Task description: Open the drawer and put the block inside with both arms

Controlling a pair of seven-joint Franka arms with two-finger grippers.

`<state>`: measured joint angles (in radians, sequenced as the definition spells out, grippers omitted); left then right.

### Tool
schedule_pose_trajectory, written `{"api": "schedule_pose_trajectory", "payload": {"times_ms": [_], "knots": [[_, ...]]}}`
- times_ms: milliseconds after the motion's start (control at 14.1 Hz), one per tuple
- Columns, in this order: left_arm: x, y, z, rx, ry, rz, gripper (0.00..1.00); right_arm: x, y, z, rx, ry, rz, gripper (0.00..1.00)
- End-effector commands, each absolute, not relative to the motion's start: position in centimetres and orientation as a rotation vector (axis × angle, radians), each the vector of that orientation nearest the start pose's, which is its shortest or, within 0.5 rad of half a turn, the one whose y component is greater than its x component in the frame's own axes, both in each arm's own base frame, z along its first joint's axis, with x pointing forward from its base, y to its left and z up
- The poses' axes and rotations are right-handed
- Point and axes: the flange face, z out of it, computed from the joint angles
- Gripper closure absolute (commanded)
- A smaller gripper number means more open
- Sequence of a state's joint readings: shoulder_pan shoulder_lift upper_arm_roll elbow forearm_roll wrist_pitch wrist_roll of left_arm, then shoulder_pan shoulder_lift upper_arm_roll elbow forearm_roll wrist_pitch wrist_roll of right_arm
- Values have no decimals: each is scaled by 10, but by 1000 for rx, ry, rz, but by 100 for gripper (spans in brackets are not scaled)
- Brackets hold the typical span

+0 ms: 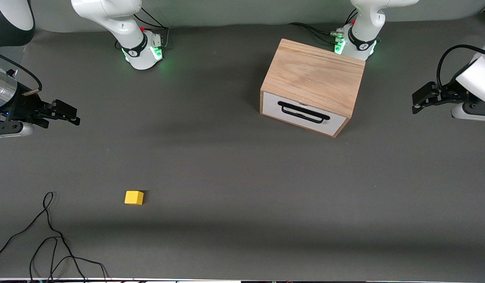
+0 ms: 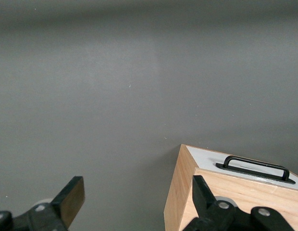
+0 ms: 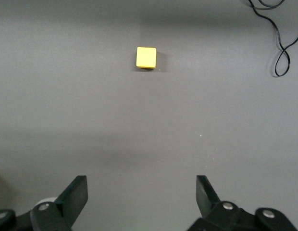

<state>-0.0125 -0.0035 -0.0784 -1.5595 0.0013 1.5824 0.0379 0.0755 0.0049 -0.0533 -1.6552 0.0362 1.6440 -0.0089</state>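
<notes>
The drawer is shut, its white front and black wire handle set in a light oak box near the left arm's base. The yellow block lies flat on the grey mat, nearer the front camera and toward the right arm's end. My right gripper hangs open and empty at that end of the table; in its wrist view the block lies well ahead of the gripper. My left gripper waits open beside the box; its wrist view shows the gripper, the box corner and handle.
A loose black cable curls on the mat near the front edge at the right arm's end, also seen in the right wrist view as a cable. Both green-lit arm bases stand along the back edge.
</notes>
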Motion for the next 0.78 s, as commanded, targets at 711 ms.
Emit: {"api": "schedule_pose_trajectory", "payload": {"times_ms": [711], "knots": [[545,-52,639,-3140,181,-58,0,581,18,567,-3105,-7,34,0]]}}
